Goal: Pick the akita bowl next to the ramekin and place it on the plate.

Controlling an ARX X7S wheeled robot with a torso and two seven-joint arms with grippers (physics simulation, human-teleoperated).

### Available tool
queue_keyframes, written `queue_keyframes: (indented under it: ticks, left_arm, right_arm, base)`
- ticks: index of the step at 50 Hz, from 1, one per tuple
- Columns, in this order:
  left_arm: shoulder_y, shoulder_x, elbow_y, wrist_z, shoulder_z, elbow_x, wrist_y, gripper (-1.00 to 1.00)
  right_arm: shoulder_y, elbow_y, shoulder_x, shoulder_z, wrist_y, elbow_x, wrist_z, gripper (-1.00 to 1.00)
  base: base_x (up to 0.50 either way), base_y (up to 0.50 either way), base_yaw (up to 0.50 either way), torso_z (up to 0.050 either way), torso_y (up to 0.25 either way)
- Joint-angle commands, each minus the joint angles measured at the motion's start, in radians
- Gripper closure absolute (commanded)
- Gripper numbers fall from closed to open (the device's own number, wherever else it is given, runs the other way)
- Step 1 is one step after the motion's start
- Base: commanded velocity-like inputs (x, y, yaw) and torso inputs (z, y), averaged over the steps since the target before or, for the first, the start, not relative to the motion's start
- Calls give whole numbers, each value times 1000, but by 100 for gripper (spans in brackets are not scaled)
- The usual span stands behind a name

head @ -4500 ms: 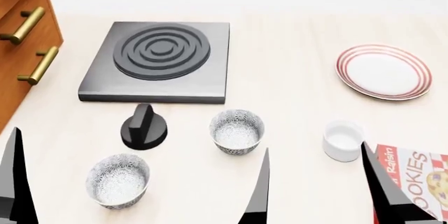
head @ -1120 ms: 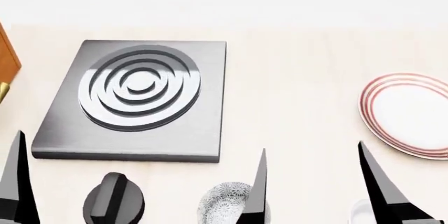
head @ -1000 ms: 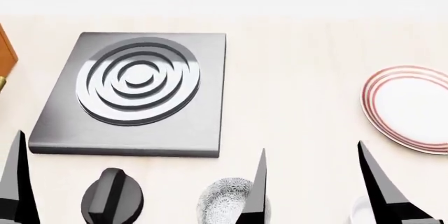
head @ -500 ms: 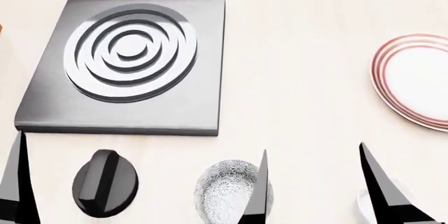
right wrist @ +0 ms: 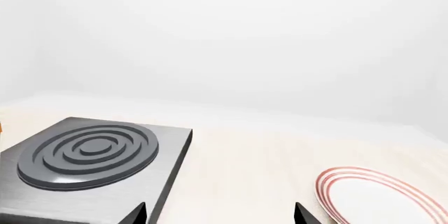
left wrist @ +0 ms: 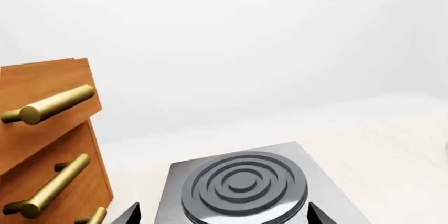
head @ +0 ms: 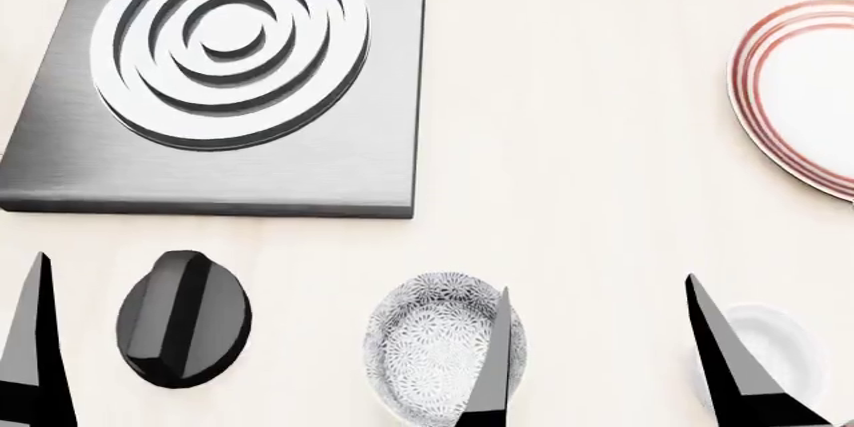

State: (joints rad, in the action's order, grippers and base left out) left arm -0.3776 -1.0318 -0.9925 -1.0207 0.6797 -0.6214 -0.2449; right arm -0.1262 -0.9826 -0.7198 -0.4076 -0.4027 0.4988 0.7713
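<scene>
Akita bowl (head: 434, 357) sits on the tabletop (head: 574, 197) near the ramekin (head: 781, 352); both hands spread wide, empty.

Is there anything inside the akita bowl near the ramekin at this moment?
The akita bowl shows only its patterned interior; a dark gripper finger covers its right part, and its near edge is cut off, so those parts are unseen.

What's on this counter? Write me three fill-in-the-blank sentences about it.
The plate has thin ___ rings round its rim.
In the head view, the ramekin lies to the ___ of the akita bowl.
The knob on the bowl's other side is ___.
Missing: red; right; black.
</scene>
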Motion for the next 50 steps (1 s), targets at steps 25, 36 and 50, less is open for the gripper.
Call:
queue_keyframes:
  ticks: [25, 36, 50]
  left_arm:
    - [-7, -5, 3, -9, 7, -7, 3, -100]
    - [-3, -7, 3, -15, 8, -1, 13, -100]
    - [-4, -7, 8, -18, 18, 5, 15, -100]
  right_arm:
    - [-18, -4, -10, -12, -2, 13, 16, -100]
    - [-14, -15, -18, -10, -1, 24, 29, -100]
    - [-60, -52, -39, 14, -43, 147, 81, -100]
  base:
    - [0, 0, 0, 0, -133]
    - [0, 0, 0, 0, -55]
    - [0, 0, 0, 0, 0]
